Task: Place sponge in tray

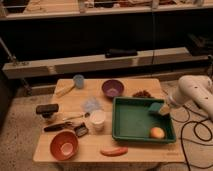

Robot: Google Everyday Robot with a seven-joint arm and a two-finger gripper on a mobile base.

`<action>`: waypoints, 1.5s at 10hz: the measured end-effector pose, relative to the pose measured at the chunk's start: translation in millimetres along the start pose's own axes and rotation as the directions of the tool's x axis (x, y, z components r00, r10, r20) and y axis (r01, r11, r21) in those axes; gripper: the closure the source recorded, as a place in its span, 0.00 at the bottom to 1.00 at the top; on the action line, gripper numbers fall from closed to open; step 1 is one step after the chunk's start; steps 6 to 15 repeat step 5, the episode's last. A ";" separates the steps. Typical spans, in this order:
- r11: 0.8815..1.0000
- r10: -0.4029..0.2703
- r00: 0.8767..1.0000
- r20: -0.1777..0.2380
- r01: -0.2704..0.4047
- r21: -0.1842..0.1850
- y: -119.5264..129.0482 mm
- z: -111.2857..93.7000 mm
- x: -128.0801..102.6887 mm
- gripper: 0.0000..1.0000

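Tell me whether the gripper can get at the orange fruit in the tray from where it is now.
Probably yes. The gripper sits at the tray's right rim by the sponge, and the orange fruit lies just in front of it in the near right corner, uncovered, with nothing standing between them.

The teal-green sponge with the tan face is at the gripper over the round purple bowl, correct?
Not quite. The camera view shows the teal-green sponge with the tan face at the gripper, over the far right corner of the dark-green rectangular tray, not the round purple bowl.
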 end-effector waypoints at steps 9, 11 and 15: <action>0.998 -0.061 0.996 0.059 0.063 -0.025 5.0 -1.4 -4.2 0.20; 0.998 -0.061 0.996 0.059 0.063 -0.025 5.0 -1.4 -4.2 0.20; 0.998 -0.061 0.996 0.059 0.063 -0.025 5.0 -1.4 -4.2 0.20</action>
